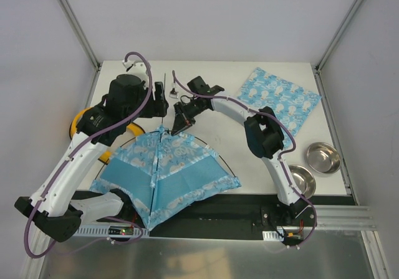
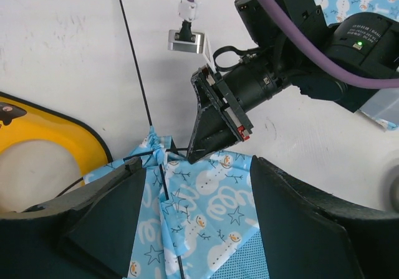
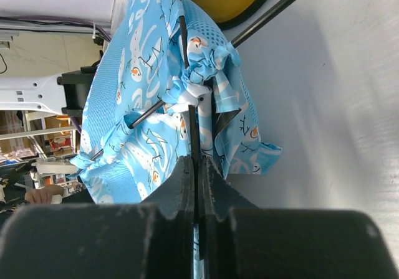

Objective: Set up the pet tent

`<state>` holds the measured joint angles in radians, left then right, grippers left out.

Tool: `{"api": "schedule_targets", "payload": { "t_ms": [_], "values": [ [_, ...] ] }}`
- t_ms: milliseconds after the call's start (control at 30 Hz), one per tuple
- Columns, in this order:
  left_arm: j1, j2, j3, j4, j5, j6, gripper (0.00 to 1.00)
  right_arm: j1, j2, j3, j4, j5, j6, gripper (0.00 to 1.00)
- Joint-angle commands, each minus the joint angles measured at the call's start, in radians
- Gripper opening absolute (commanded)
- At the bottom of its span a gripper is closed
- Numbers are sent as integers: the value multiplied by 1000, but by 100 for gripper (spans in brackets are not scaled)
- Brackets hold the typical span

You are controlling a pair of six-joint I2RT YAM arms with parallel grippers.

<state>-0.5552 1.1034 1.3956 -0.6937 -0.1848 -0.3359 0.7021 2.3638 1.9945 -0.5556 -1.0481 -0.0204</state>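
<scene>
The pet tent (image 1: pixel 165 173), light blue with snowmen and mesh panels, stands half raised in the middle of the table, its thin black poles (image 2: pixel 134 67) meeting at a bunched peak. My right gripper (image 1: pixel 179 126) reaches in from the right and is shut on a black pole (image 3: pixel 193 136) just below that peak, with blue fabric (image 3: pixel 137 104) hanging to either side. My left gripper (image 1: pixel 159 108) hovers near the peak from the left. Its fingers (image 2: pixel 106 217) stand open in the air, well above the fabric (image 2: pixel 206 210). The right gripper's tip (image 2: pixel 202 148) touches the tent's top edge.
A yellow double bowl (image 1: pixel 87 120) lies partly under the left arm and tent. A flat blue print mat (image 1: pixel 278 101) lies at the back right. Two steel bowls (image 1: pixel 323 157) (image 1: pixel 301 179) stand at the right edge. A small white plug sits on the right arm's purple cable.
</scene>
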Motion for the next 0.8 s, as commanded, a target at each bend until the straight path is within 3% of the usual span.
{"api": "schedule_targets", "payload": {
  "t_ms": [0, 400, 767],
  "values": [
    [1, -37, 60, -1, -13, 15, 70, 0, -138, -34, -59, 54, -71, 0],
    [1, -80, 106, -6, 28, 11, 71, -39, -541, -230, -115, 316, -116, 0],
    [0, -137, 62, -6, 31, -26, 72, -66, -813, -376, 40, 663, 52, 0]
  ]
}}
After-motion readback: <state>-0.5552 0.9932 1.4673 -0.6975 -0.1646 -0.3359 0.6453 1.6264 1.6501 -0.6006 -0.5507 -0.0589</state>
